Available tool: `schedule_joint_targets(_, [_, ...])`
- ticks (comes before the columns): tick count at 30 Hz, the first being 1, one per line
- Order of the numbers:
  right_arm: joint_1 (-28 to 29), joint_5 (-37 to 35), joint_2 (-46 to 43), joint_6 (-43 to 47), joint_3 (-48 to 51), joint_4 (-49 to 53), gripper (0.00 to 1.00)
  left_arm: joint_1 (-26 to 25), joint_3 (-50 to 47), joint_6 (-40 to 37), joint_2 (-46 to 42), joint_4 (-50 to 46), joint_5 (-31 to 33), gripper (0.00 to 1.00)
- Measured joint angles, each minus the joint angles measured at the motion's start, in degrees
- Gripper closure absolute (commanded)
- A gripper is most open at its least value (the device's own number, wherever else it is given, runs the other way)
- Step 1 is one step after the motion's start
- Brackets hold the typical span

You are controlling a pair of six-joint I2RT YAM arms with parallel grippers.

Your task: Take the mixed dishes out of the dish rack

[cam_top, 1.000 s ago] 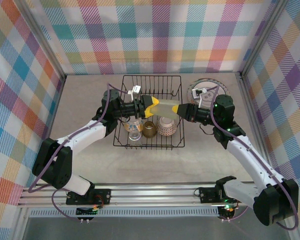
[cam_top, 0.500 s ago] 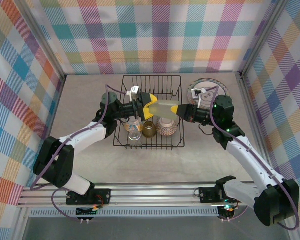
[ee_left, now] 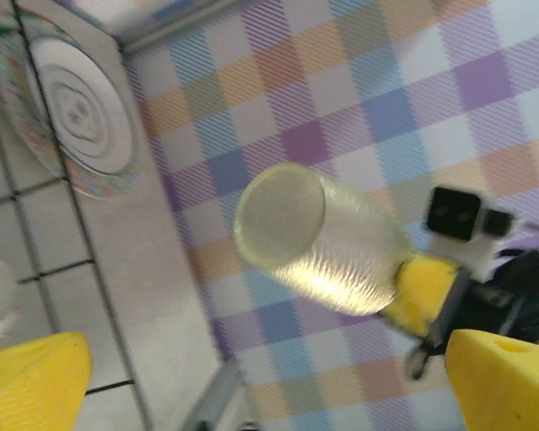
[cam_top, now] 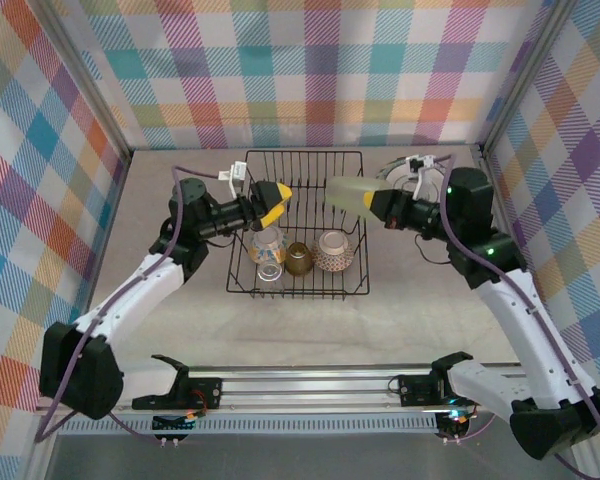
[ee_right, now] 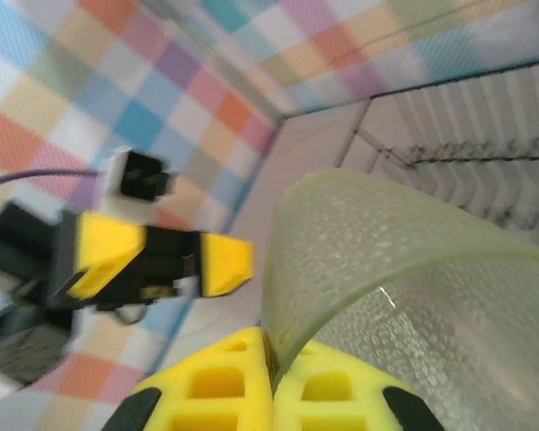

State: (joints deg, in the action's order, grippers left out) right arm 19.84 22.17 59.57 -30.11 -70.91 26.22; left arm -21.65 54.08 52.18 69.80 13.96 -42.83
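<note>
Right gripper (cam_top: 374, 203) clamped on the rim of the pale-green cup (cam_top: 348, 192), held sideways right of centre in the top view, over the right edge of the dish rack (cam_top: 298, 292) — lifted out, not yet set down. Left gripper (cam_top: 275, 202) at the rack's left side, fingers apart, empty. Left in the rack's lower half: clear cup (cam_top: 268, 250), amber cup (cam_top: 299, 259), patterned bowl (cam_top: 334, 250). Plate (ee_left: 76, 108), upper left of the left wrist view — probably already out on the table.
</note>
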Motion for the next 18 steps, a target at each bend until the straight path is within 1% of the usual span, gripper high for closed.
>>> schedule_joint_targets(2, [0.0,-7.1,3.2,3.9,-5.9,7.8,1.00,0.0,2.2,-7.4,-2.8,-9.2,3.2,0.00])
schedule_joint_targets(5, [0.0,-18.1,9.3,8.9,-12.5,17.9,1.00,0.0,4.8,-16.3,-6.3,-19.9,7.4,0.00])
schedule_joint_targets(8, [0.0,-28.8,16.4,12.9,-17.6,26.4,1.00,0.0,5.9,-22.9,-8.7,-27.6,11.1,0.00])
schedule_joint_targets(11, [-0.1,-37.4,23.4,15.6,-21.1,32.4,1.00,-0.1,5.9,-27.3,-10.1,-33.6,15.1,0.00])
schedule_joint_targets(14, [-0.9,-43.5,28.9,17.5,-23.3,36.6,1.00,-0.3,5.3,-30.1,-11.5,-36.7,18.6,0.00])
schedule_joint_targets(18, [-3.9,-47.6,35.5,19.1,-27.0,41.0,1.00,-0.5,3.8,-32.1,-14.0,-38.3,20.6,0.00])
